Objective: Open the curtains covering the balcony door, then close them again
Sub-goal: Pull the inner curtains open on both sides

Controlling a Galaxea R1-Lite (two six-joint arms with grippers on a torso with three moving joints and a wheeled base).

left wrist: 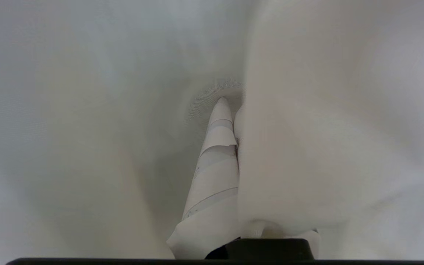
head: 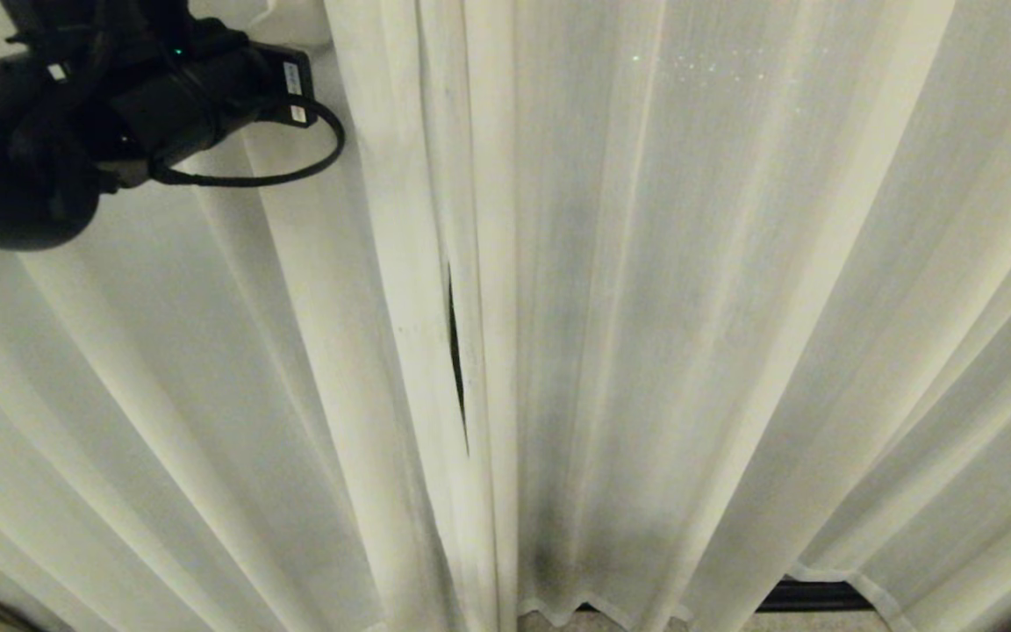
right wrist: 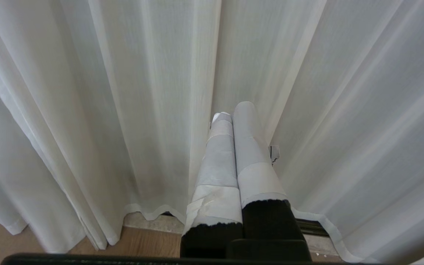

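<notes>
Cream-white pleated curtains (head: 690, 307) hang shut across the whole head view. A thin dark slit (head: 455, 351) between two panels shows a little of the balcony door behind; its dark bottom rail (head: 813, 595) peeks out under the hem. My left arm (head: 119, 105) reaches into the curtains at the upper left, its fingers hidden there by a fold. In the left wrist view my left gripper (left wrist: 234, 121) is shut on a curtain fold (left wrist: 307, 154), which drapes over one taped finger and leaves the other finger (left wrist: 215, 165) bare. My right gripper (right wrist: 234, 110) hangs low before the curtains (right wrist: 123, 110), shut and empty.
Wooden floor (right wrist: 142, 243) and a pale stone sill (right wrist: 153, 221) run under the curtain hem. The dark door track (right wrist: 309, 227) lies beside the right gripper's fingers.
</notes>
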